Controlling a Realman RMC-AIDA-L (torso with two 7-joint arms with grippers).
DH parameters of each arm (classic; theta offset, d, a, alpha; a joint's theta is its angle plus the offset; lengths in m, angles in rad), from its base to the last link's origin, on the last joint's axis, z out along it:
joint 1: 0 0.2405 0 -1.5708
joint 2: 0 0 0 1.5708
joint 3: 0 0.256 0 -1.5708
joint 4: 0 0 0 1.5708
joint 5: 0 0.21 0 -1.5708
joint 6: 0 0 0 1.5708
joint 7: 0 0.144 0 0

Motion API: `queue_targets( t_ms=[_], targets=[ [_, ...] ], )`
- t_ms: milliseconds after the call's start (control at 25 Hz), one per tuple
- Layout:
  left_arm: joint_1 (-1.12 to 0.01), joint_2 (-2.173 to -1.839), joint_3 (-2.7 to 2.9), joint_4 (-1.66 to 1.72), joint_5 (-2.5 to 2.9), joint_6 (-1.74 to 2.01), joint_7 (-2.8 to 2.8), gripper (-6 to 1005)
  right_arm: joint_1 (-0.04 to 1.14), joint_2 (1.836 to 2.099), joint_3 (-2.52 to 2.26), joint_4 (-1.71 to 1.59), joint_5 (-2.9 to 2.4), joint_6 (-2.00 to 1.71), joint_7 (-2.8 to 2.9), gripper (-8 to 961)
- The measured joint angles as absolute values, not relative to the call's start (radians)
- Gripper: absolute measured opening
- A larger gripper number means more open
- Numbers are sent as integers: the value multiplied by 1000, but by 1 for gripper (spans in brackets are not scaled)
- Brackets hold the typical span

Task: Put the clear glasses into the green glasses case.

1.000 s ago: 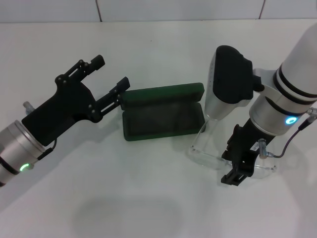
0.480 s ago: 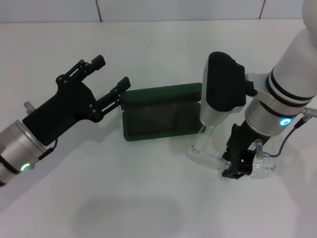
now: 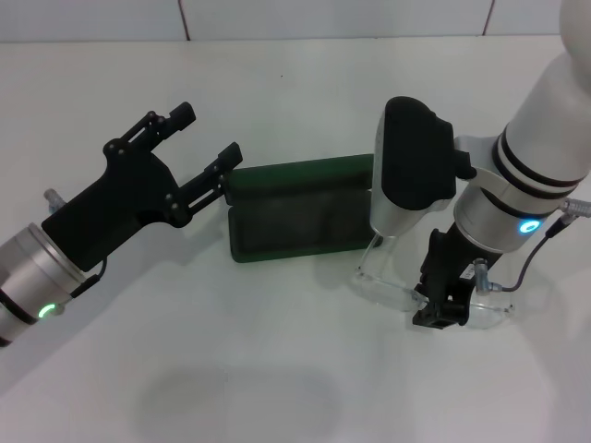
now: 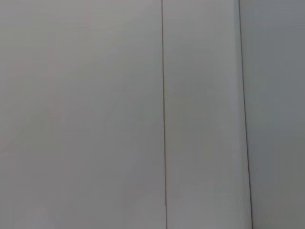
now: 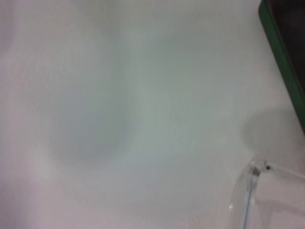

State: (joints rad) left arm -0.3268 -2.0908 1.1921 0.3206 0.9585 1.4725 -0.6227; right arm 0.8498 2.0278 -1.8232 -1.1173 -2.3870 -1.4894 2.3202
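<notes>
The green glasses case (image 3: 297,218) lies open in the middle of the table, its lid (image 3: 300,173) tipped back and its dark inside bare. The clear glasses (image 3: 386,282) rest on the table just right of the case. My right gripper (image 3: 441,308) points down onto the middle of the glasses and hides part of the lens. In the right wrist view, one edge of the case (image 5: 285,62) and a clear end of the glasses (image 5: 251,191) show. Beside the case's left end, my left gripper (image 3: 209,135) hangs open and holds nothing.
The white table (image 3: 277,369) stretches out on all sides, with a tiled wall (image 3: 277,17) behind it. A cable (image 3: 536,260) loops off my right wrist. The left wrist view holds only a plain white surface (image 4: 95,114) with thin seams.
My right arm has barely moved, but its gripper has partly closed over the glasses. The left arm, the case and the glasses have kept their places.
</notes>
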Motion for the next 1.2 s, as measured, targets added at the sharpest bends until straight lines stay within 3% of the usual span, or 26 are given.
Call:
queue_targets(
  t_ms=[200,520,720,1200],
  targets=[
    [-327,-2091,1193,321,958,1473,-623,746,846,2028,-1824,-1124,-2387,-1489,2317,270],
    [-321,-2091,1195,321,958,1473,-623,745,845,2021,-1817,-1141,-2387,-1515,2315,123],
    [-316,-2091,1195,319,955,1473,-623,745,824,2013,-1763,-1211,-2398,-1575,2291,123],
    [-339,-2103,1198,228,879,1510,-500,740,607,2022,-1390,-1330,-2188,-1592,1871,120]
  ],
)
